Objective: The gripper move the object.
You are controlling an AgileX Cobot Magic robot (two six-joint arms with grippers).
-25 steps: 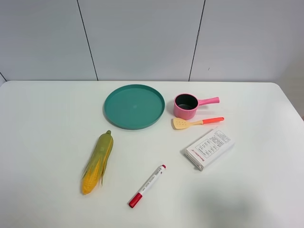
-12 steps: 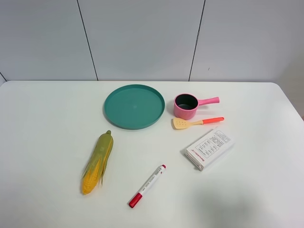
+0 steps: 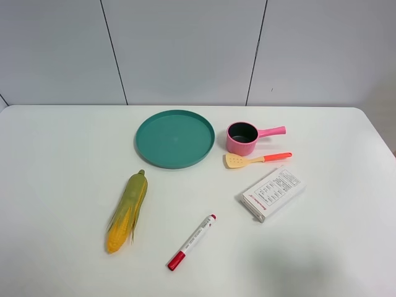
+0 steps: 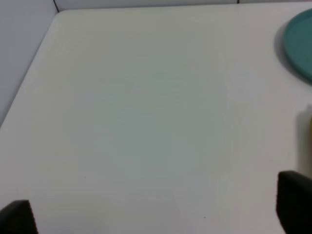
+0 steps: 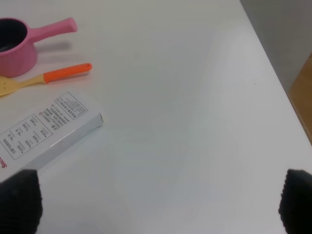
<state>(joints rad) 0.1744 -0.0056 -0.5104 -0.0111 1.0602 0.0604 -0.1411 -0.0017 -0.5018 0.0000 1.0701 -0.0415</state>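
The small pink saucepan (image 3: 242,137) stands upright on the white table, just right of the green plate (image 3: 175,139), with its handle pointing right. It also shows in the right wrist view (image 5: 14,46), far from the right gripper (image 5: 158,202). That gripper is open and empty over bare table near the right edge; only its two dark fingertips (image 5: 19,200) show. The left gripper (image 4: 156,212) is open and empty over the table's left part, fingertips (image 4: 295,202) wide apart. Neither arm shows in the exterior high view.
A yellow spatula with an orange handle (image 3: 253,160) lies just in front of the saucepan. A white box (image 3: 273,193) lies nearer the front, to the right. A corn cob (image 3: 128,210) and a red marker (image 3: 192,242) lie front left. The table's right edge (image 5: 273,73) is close to the right gripper.
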